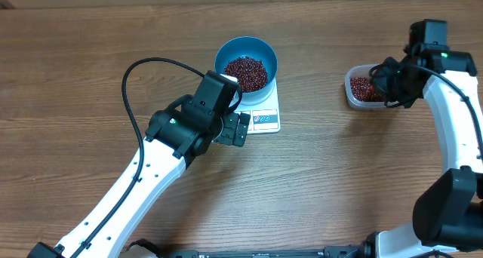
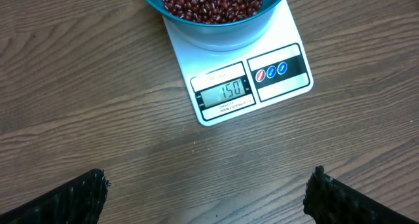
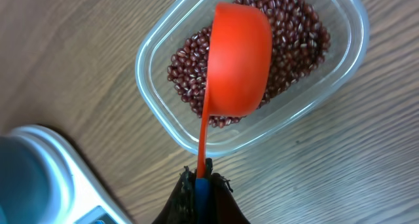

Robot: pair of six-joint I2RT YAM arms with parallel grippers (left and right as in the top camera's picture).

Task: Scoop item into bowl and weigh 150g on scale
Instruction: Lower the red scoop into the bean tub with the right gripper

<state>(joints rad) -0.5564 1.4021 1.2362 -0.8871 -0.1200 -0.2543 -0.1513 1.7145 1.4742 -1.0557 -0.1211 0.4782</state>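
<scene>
The left gripper [image 2: 206, 198] stands wide open and holds nothing. In its wrist view the two dark fingertips [image 2: 78, 198] sit far apart at the bottom corners, with only bare wooden table [image 2: 98, 86] between them. From overhead it hangs just beside the near left corner of the scale [image 2: 286, 37], facing its display edge. It does not touch the scale.

The right gripper [image 3: 201, 188] is clamped tight on the thin handle of a red scoop [image 3: 239, 60]; a sliver of blue shows at the handle's end between the fingers. The scoop's cup is seen from its rounded back, held over a clear plastic tub [image 3: 347, 54] at the right side of the table, well apart from the scale. Whether the cup rests on the tub's contents or hangs just above them cannot be told.

The dark red beans [image 1: 246, 73] lie in two places: a loose heap fills the blue bowl [image 1: 226, 50], and more cover the bottom of the tub. The bowl stands upright on the far part of the white scale, leaving the near edge bare. There the display [image 2: 226, 90] reads 150, beside a label panel with small round marks.
</scene>
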